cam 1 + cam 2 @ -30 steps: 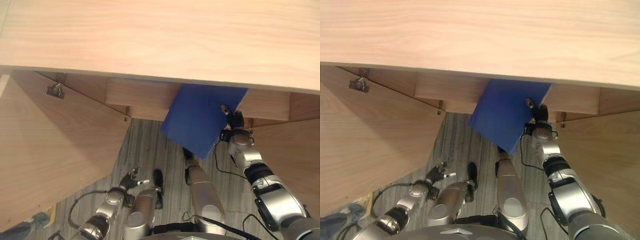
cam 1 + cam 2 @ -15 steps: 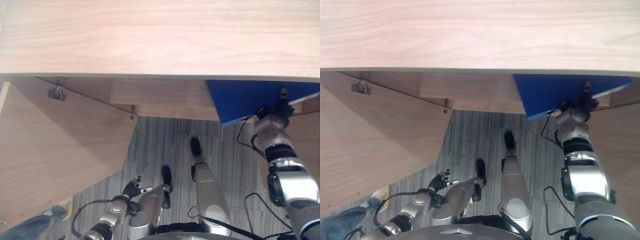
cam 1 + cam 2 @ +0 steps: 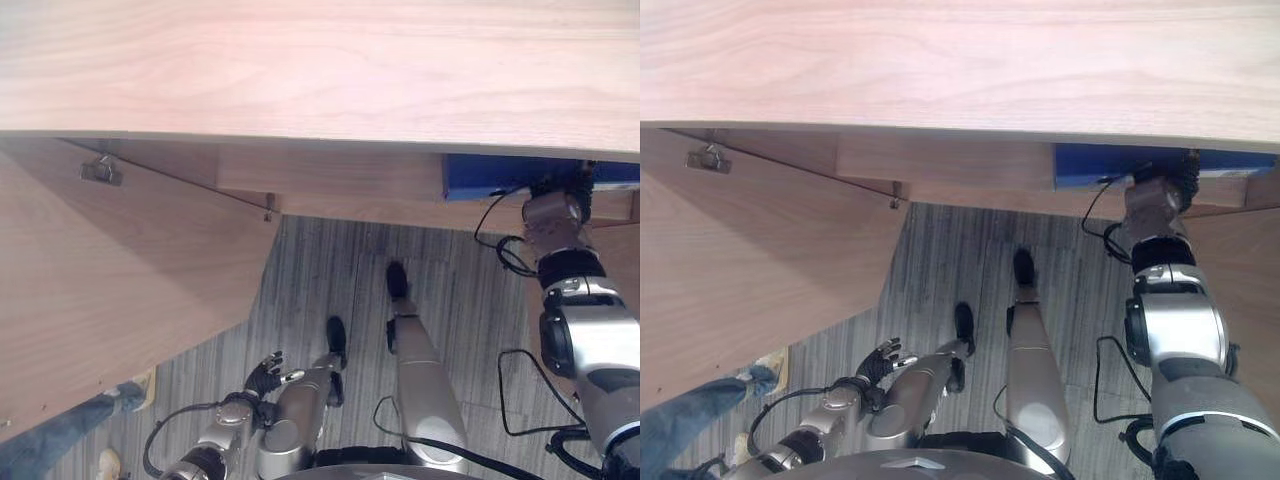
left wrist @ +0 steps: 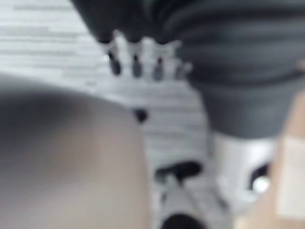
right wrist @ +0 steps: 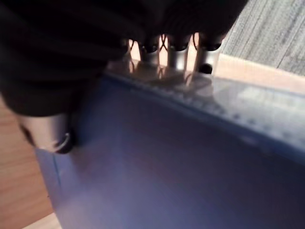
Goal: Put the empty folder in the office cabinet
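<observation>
The office cabinet (image 3: pixel 320 70) takes up most of the head views: one cabinet, seen from above, its pale wooden top spanning the upper part and one door (image 3: pixel 110 290) swung wide on the robot's left, so the opening beneath the top is free to take something slid in from the front. Judging by that, the door stands open to give the arm room.

One blue folder (image 3: pixel 490 176) sits mostly under the cabinet top, just a strip of it showing at the front edge on the robot's right. It lies nearly level there, probably so it can pass flat onto the shelf rather than catch on the edge.

The right robot hand (image 5: pixel 52 136) pinches the folder, thumb pressed on the broad blue face and fingers (image 5: pixel 178 50) curled over its far edge; this grip keeps the thin sheet from sagging while it is pushed in. I judge the placing to be nearly done, with letting go not yet done.

The left robot hand (image 3: pixel 262 375) hangs low above the striped floor (image 3: pixel 330 270), fingers loosely spread, holding nothing, apparently kept clear of the work.
</observation>
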Controlling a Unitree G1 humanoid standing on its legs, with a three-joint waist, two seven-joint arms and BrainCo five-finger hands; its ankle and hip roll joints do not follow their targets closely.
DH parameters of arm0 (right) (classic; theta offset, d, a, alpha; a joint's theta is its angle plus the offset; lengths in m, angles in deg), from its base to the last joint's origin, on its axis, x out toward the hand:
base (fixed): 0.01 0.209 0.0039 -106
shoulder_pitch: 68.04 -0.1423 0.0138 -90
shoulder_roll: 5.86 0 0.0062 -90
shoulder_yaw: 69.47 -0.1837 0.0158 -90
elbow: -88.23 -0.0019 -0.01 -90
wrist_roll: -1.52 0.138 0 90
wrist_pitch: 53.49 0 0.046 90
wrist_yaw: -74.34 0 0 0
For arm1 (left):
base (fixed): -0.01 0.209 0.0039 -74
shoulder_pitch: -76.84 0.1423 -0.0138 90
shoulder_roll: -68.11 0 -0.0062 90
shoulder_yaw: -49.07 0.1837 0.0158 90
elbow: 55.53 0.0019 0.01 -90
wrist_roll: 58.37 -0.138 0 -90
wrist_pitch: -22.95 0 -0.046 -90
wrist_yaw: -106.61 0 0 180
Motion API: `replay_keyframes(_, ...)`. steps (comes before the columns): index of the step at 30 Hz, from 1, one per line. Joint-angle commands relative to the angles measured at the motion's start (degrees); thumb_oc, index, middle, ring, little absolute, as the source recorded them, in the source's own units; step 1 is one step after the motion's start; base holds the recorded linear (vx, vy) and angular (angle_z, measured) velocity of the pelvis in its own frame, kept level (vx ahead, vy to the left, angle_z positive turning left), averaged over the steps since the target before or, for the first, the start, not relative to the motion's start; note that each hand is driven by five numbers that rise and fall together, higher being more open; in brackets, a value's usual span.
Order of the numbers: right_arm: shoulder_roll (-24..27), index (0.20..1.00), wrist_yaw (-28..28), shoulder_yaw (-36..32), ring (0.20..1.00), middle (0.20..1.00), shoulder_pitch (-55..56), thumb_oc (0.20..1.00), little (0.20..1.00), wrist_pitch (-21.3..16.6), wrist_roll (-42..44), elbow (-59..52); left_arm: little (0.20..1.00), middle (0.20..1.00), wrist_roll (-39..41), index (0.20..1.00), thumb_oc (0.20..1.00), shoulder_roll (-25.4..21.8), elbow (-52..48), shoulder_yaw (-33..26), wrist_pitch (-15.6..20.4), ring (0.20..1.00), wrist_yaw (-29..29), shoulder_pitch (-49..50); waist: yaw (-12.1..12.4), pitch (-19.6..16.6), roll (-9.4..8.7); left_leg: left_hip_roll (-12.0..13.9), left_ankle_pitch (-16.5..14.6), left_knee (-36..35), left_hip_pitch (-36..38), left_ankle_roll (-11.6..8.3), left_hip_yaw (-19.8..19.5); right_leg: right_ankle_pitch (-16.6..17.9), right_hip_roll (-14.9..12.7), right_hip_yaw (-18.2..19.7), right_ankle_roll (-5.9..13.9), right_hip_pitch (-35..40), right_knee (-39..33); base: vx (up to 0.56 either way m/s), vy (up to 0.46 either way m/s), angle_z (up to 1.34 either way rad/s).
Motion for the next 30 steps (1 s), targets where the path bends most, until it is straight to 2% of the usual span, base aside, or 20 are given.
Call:
replay_keyframes(1,5.3,0.200,-1.7,0.3,0.200,0.200,-3.5,0.200,0.200,-5.0,-0.1,0.8,1.000,1.000,1.4,1.000,1.000,-1.8,-1.5,3.8,0.8,1.000,1.0,5.9,2.6,-2.3,3.03,2.4,-10.2,6.5,5.4,0.12,-0.2,-1.1,-1.6,-0.7,4.30,-6.5,3.0,0.06,-0.095,0.20)
replay_keyframes(5,5.2,0.200,0.3,0.6,0.200,0.200,-3.2,0.200,0.200,-7.0,-2.1,1.0,1.000,1.000,0.9,1.000,1.000,-2.6,-2.4,3.6,1.5,1.000,2.1,7.3,3.5,-2.3,3.09,2.5,-9.9,8.3,2.5,0.43,-1.1,-2.3,-1.1,-1.0,3.86,-8.6,5.5,0.07,-0.092,0.12)
replay_keyframes(7,4.8,0.200,-0.9,0.9,0.200,0.200,-3.7,0.200,0.200,-8.8,-3.8,0.6,1.000,1.000,1.0,1.000,1.000,-2.7,-2.8,4.0,1.5,1.000,2.1,7.6,3.6,-2.3,3.20,2.5,-9.9,9.0,1.7,0.62,-1.3,-2.6,-0.8,-1.0,3.61,-9.5,6.5,0.05,-0.044,0.02)
replay_keyframes(12,5.0,0.200,-3.6,0.7,0.200,0.200,-4.6,0.200,0.200,-10.3,-4.2,-0.1,1.000,1.000,1.8,1.000,1.000,-2.8,-4.3,4.8,1.1,1.000,1.7,8.5,3.9,-2.3,3.57,2.3,-9.6,11.6,-1.6,0.96,-1.5,-3.5,-0.6,-1.0,3.18,-11.7,8.6,0.05,-0.023,-0.02)
replay_keyframes(13,4.7,0.200,-4.6,0.8,0.200,0.200,-4.8,0.200,0.200,-11.9,-3.5,-0.7,1.000,1.000,2.0,1.000,1.000,-2.8,-4.8,4.7,1.1,1.000,1.7,8.8,4.0,-2.3,3.80,2.3,-9.3,12.4,-2.9,1.07,-1.5,-3.8,-0.3,-0.8,2.98,-12.5,9.5,0.04,-0.011,-0.01)
replay_keyframes(16,4.5,0.200,-5.6,1.1,0.200,0.200,-5.6,0.200,0.200,-13.6,-3.3,-1.1,1.000,1.000,2.5,1.000,1.000,-2.9,-5.5,4.9,1.1,1.000,1.2,9.3,4.2,-2.3,4.07,2.2,-9.0,13.5,-3.9,1.23,-1.5,-4.5,-0.2,-0.7,2.72,-13.1,10.5,0.04,-0.008,-0.02)
replay_keyframes(18,4.3,0.200,-7.4,1.3,0.200,0.200,-6.7,0.200,0.200,-15.9,-2.5,-1.4,1.000,1.000,3.4,1.000,1.000,-2.9,-5.5,4.9,1.1,1.000,1.2,9.5,4.3,-2.3,4.35,2.2,-8.9,14.3,-5.0,1.36,-1.4,-5.0,0.0,-0.5,2.49,-13.6,11.2,0.04,-0.022,-0.03)
replay_keyframes(19,4.2,0.200,-9.4,1.0,0.200,0.200,-7.4,0.200,0.200,-18.9,1.3,-1.9,1.000,1.000,3.6,1.000,1.000,-3.0,-5.9,4.6,0.7,1.000,1.3,9.7,4.4,-2.3,4.59,2.2,-8.8,15.2,-6.3,1.47,-1.7,-6.0,0.3,-0.3,2.16,-14.3,12.8,0.04,-0.042,0.00)
replay_keyframes(20,4.2,0.200,-11.5,1.1,0.200,0.200,-8.1,0.200,0.200,-21.6,1.2,-1.8,1.000,1.000,3.9,1.000,1.000,-3.2,-5.9,4.7,0.8,1.000,1.4,9.5,4.5,-2.3,4.60,2.2,-8.3,15.4,-6.9,1.52,-1.7,-6.3,0.6,-0.3,1.93,-14.5,13.3,0.05,-0.055,0.01)
replay_keyframes(21,4.4,0.200,-16.1,0.7,0.200,0.200,-7.6,0.200,0.200,-26.1,1.4,-2.9,1.000,1.000,4.2,1.000,1.000,-3.2,-6.5,4.7,0.3,1.000,1.3,9.6,4.3,-2.3,4.60,2.1,-8.3,15.8,-7.3,1.52,-2.1,-6.6,0.9,-0.1,1.89,-15.0,14.0,0.03,-0.040,0.02)
replay_keyframes(22,4.4,0.200,-17.5,0.2,0.200,0.200,-7.1,0.200,0.200,-28.4,0.2,-4.0,1.000,1.000,4.5,1.000,1.000,-3.3,-7.1,4.6,-0.2,1.000,1.2,9.6,4.2,-2.3,4.55,2.0,-8.1,16.2,-7.9,1.52,-2.3,-6.7,1.2,0.1,1.82,-15.0,14.2,0.04,-0.032,0.02)
replay_keyframes(24,3.8,0.200,-17.6,-0.1,0.200,0.200,-7.1,0.200,0.200,-28.6,0.0,-4.6,1.000,1.000,4.4,1.000,1.000,-3.3,-7.7,4.5,-0.5,1.000,1.3,9.6,4.3,-2.3,4.54,1.9,-7.6,16.9,-8.8,1.71,-2.1,-7.1,1.4,0.1,1.51,-15.1,14.5,0.02,-0.009,0.04)
replay_keyframes(26,2.8,0.200,-18.9,0.6,0.200,0.200,-9.0,0.200,0.200,-30.6,-10.3,-3.4,1.000,1.000,4.9,1.000,1.000,-3.0,-8.0,4.7,-0.4,1.000,1.5,9.6,4.9,-2.3,4.78,1.8,-7.7,18.5,-11.2,2.01,-2.0,-8.0,1.8,0.3,1.00,-15.6,15.4,0.00,-0.069,0.07)
replay_keyframes(28,1.7,0.200,-17.8,0.5,0.200,0.200,-8.2,0.200,0.200,-30.2,-5.6,-5.9,1.000,1.000,4.9,1.000,1.000,-3.6,-9.1,5.1,-1.4,1.000,0.8,9.4,5.0,-2.3,4.27,1.6,-7.5,19.3,-12.7,2.11,-2.1,-7.8,1.9,0.0,1.01,-15.8,14.9,-0.01,-0.091,0.09)
replay_keyframes(30,1.5,0.200,-15.7,0.5,0.200,0.200,-7.8,0.200,0.200,-30.7,-6.6,-6.2,1.000,1.000,4.4,1.000,1.000,-3.2,-9.5,4.8,-1.3,1.000,0.2,9.6,5.3,-2.3,4.12,1.3,-7.8,19.3,-13.6,2.43,-2.0,-7.9,1.8,-0.5,0.93,-15.9,14.6,0.02,-0.013,0.04)
